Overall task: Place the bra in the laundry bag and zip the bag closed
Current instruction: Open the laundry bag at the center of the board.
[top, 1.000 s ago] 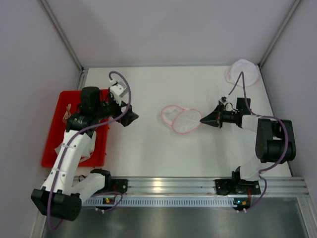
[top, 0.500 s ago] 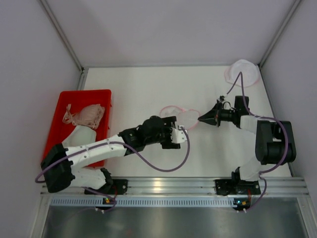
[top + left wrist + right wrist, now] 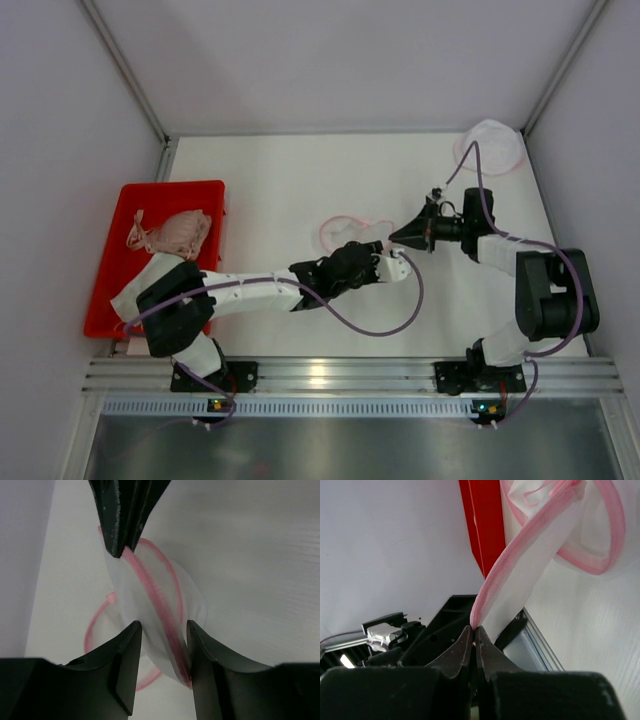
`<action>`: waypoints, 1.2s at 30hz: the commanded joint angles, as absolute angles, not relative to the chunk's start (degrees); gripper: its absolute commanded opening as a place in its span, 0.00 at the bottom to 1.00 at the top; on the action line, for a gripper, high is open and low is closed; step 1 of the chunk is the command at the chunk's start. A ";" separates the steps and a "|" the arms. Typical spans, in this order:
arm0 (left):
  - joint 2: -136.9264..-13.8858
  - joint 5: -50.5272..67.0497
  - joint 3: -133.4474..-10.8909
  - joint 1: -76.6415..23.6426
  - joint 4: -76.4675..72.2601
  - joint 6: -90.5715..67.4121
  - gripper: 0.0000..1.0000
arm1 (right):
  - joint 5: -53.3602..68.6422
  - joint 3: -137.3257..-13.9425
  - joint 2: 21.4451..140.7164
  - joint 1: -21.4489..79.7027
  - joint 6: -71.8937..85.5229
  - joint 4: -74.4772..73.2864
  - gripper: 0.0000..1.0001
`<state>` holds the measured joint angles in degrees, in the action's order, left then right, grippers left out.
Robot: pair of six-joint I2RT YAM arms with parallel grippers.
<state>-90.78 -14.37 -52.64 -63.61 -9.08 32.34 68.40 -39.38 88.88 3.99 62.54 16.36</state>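
Well to the left of the laundry bag [image 3: 348,232], the bra [image 3: 172,232] lies bunched in the red tray [image 3: 108,262], not yet moved and apart from both arms' jaws. The left arm reaches from its base near that tray across the table [image 3: 280,180] to the bag's near side. There the left gripper [image 3: 163,628] has its jaws spread, one on each side of the bag's raised edge. The mesh and the pink zipper band [image 3: 157,600] pass through the gap, and the band runs lengthwise from those jaws straight away toward the other arm. What matters for the next move is that the edge already lies between the left jaws, along their line of sight, so closing on it looks to need only a squeeze and no travel. Whether one jaw already brushes the band cannot be told. On the bag's right side the right gripper [image 3: 393,238] has its jaws pressed together, pinching the far end of the same zipper edge and holding it lifted off the table. Farther right of the bag, at the back corner, a second mesh bag [image 3: 490,148] lies flat, clear of the work. Nothing stands between the bag and the tray except the left arm's own forearm and cable.
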 commanded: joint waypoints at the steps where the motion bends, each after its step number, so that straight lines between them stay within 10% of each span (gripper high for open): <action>1: -91.67 -17.50 -55.90 -62.67 -14.15 30.59 0.43 | 68.82 -39.72 86.22 4.57 62.23 16.89 0.00; 7: -88.52 -9.76 -58.18 -59.86 -3.88 26.55 0.00 | 66.62 -53.21 86.66 3.52 34.77 -9.26 0.47; 11: -87.01 -2.83 -60.55 -57.66 4.12 25.05 0.00 | 59.61 -63.27 86.66 0.63 2.10 -31.96 0.55; 17: -86.75 7.46 -64.16 -53.89 9.75 25.05 0.00 | 61.42 -59.34 77.89 -1.67 -7.03 -21.91 0.85; 36: -88.77 24.52 -67.68 -47.37 12.83 20.39 0.00 | 53.19 -41.14 51.77 13.61 -53.61 -20.22 0.78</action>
<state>-89.06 19.81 -65.56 -47.59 12.71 21.80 56.23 -43.29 54.94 10.00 -44.42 -25.39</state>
